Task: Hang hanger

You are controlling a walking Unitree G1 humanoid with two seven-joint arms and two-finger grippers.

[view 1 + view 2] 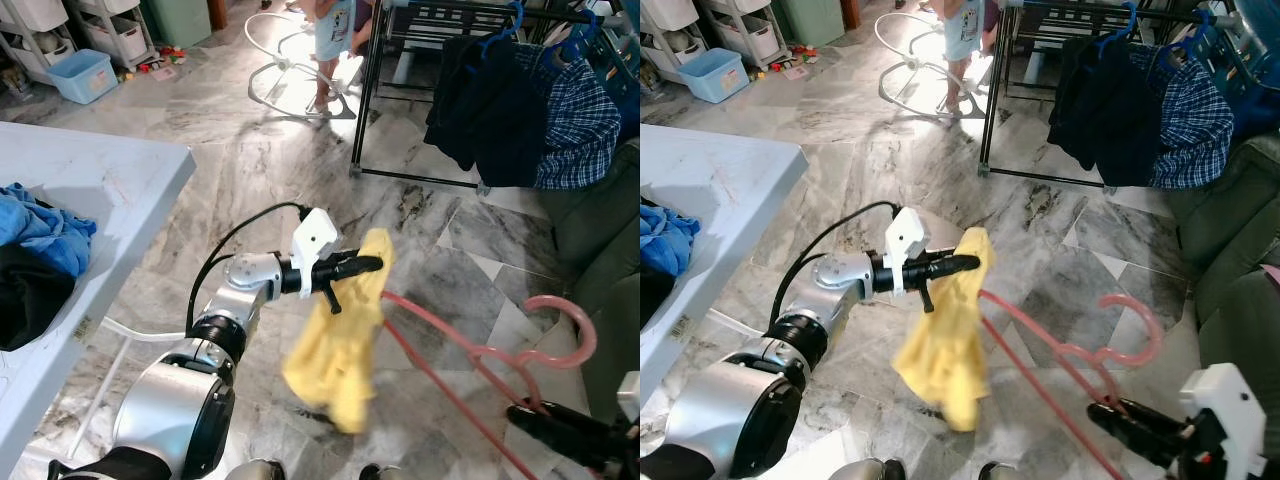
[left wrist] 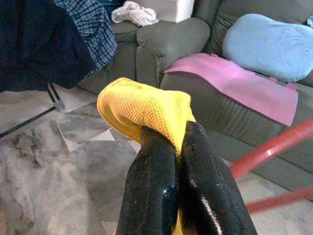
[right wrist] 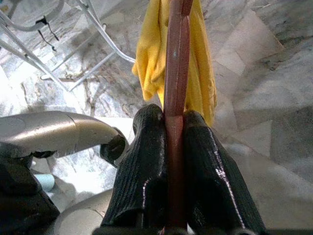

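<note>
Clamped in the right claw (image 3: 166,142) is a red hanger (image 1: 480,355); ahead, the left claw (image 1: 365,265) pinches a yellow cloth (image 1: 345,350) draped over the hanger's far end.

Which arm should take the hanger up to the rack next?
Right, likely. Its tool is shut on the pink hanger, and the rack stands ahead on that side. The left tool only pinches the yellow cloth.

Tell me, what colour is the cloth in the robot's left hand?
Yellow. The cloth shows best in the left wrist view.
</note>
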